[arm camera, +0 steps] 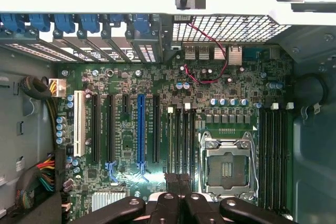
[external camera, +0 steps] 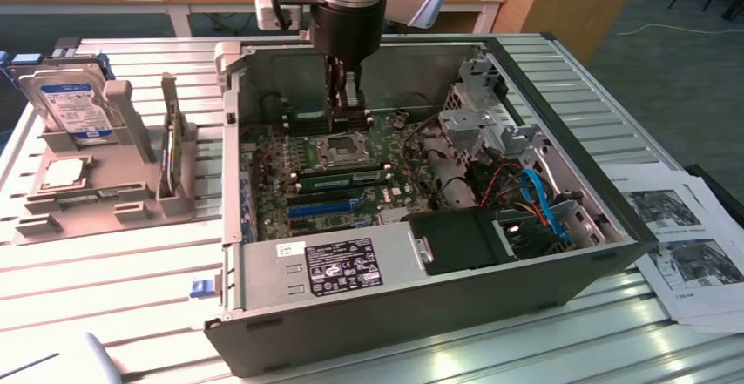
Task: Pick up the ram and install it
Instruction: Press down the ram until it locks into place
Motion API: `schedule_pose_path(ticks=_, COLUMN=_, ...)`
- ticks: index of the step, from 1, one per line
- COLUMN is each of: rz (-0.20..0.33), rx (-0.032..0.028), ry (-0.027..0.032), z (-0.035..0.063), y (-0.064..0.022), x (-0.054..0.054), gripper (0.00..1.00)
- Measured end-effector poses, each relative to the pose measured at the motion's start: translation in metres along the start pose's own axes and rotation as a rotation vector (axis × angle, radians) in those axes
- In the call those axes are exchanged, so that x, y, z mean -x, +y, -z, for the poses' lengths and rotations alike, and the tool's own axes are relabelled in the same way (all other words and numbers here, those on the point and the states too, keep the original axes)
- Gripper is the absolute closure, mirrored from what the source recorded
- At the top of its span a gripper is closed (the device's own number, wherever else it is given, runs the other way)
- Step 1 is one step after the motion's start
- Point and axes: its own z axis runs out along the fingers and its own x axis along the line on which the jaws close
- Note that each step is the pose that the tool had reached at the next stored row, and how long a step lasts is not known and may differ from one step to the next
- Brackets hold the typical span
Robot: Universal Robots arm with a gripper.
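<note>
Inside the open case (external camera: 581, 262) the gripper (external camera: 347, 124) hangs straight down over the motherboard (external camera: 291, 153), clear of it; its fingers are pressed together with nothing visible between them, and the wrist view shows the two dark fingertips (arm camera: 172, 181) side by side with no gap. Directly beneath them run the long black memory slots (arm camera: 181, 135), just beside the bare CPU socket (arm camera: 227, 167). The ram (external camera: 343, 178) appears as a narrow green strip lying along one of those slots, between the socket and the blue slot (external camera: 326, 207); it looks seated on the board rather than held, though how fully it sits I cannot tell. In the wrist view the blue slot (arm camera: 140, 129) stands among black expansion slots; a red wire (arm camera: 218, 72) loops over the board near the rear vent.

At the exterior view's left a grey stand (external camera: 87, 197) sits on the slatted table (external camera: 117, 279), well apart from the arm; a hard drive (external camera: 79, 105) leans upright in it. At the exterior view's right some printed sheets (external camera: 686, 236) lie on the table beside the case.
</note>
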Motion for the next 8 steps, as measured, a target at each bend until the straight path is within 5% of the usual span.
schedule_pose_path(ticks=8, rz=-0.085, rx=0.0003, ry=-0.0007, z=0.0000, y=0.0000, x=0.0000, gripper=0.90)
